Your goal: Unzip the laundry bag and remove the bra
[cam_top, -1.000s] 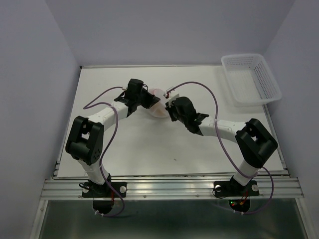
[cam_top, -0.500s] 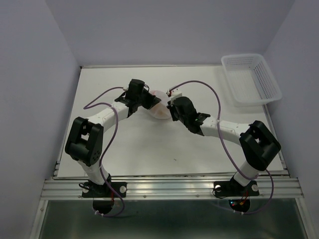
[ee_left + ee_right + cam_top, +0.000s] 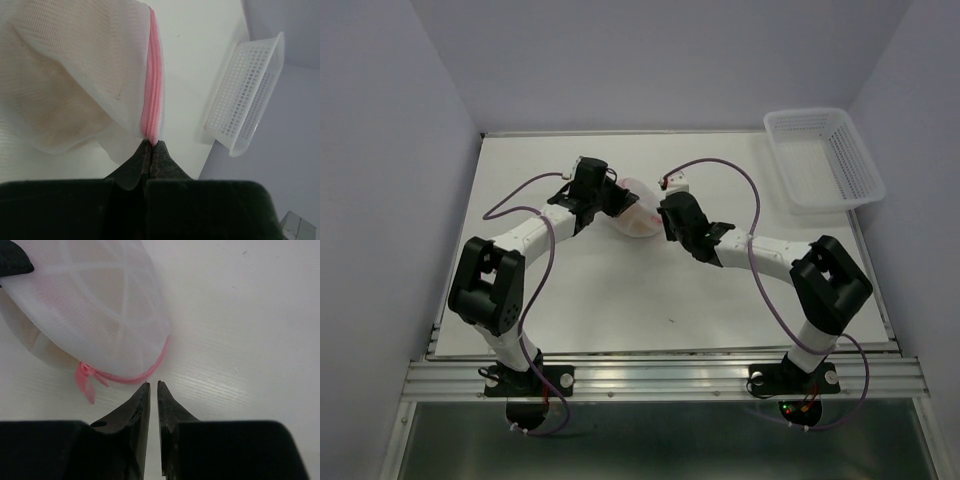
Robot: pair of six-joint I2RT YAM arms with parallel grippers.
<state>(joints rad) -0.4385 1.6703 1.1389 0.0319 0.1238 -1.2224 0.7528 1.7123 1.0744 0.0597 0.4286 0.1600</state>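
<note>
The laundry bag [image 3: 636,208], a white mesh pouch with a pink zipper rim, lies mid-table between both grippers. My left gripper [image 3: 618,203] is shut on the bag's pink zipper rim [image 3: 151,127]. The tan bra [image 3: 55,100] shows through the mesh, inside the bag. My right gripper [image 3: 153,385] is just off the bag's right edge [image 3: 95,315]. Its jaws stand nearly together with only a slit between them and hold nothing. The pink zipper pull [image 3: 86,382] hangs loose just left of its fingertips.
A white plastic basket [image 3: 822,155] stands at the back right corner and also shows in the left wrist view [image 3: 245,95]. The purple walls close in on three sides of the table.
My left gripper has stayed nearly still, and the bag with it. My right gripper has turned and now sits just clear of the bag's rim.
</note>
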